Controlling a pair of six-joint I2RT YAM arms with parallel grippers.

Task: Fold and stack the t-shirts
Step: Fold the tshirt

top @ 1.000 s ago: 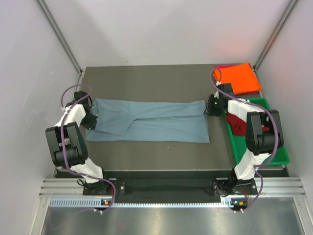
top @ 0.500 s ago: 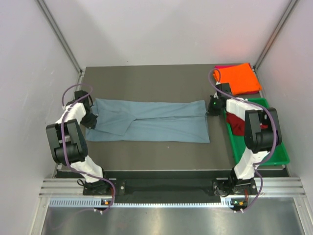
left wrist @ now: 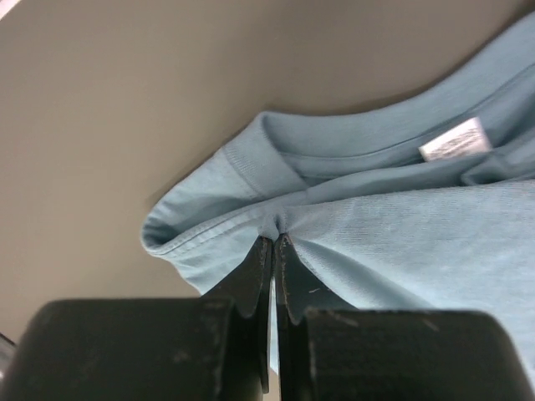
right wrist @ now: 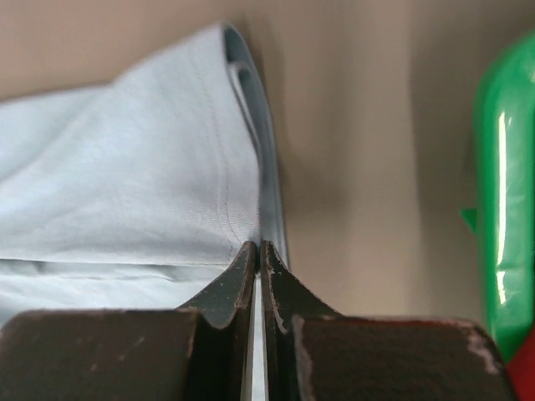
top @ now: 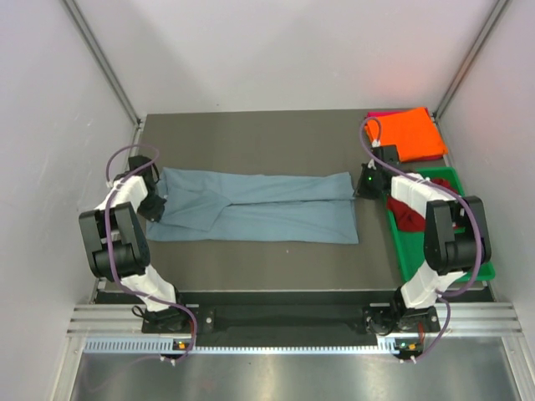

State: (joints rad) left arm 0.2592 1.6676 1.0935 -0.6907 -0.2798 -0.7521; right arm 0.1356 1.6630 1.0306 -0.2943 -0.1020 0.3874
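Note:
A blue-grey t-shirt (top: 259, 206) lies spread lengthwise across the table, its sides folded in. My left gripper (top: 156, 203) is shut on its collar end; the wrist view shows fabric (left wrist: 376, 225) bunched between the tips of the left gripper (left wrist: 274, 240). My right gripper (top: 358, 185) is shut on the hem edge; in its wrist view the hem (right wrist: 242, 125) is pinched by the right gripper (right wrist: 258, 246). An orange t-shirt (top: 405, 134) lies folded at the far right corner over a magenta one (top: 380, 114). A dark red t-shirt (top: 407, 210) sits crumpled in the green tray (top: 464, 264).
The green tray (right wrist: 501, 184) stands just right of my right gripper. Grey walls close in the table on both sides and at the back. A metal rail runs along the near edge by the arm bases.
My right gripper has shut on the shirt's hem edge and its arm has shifted slightly. The left gripper has stayed shut on the collar end.

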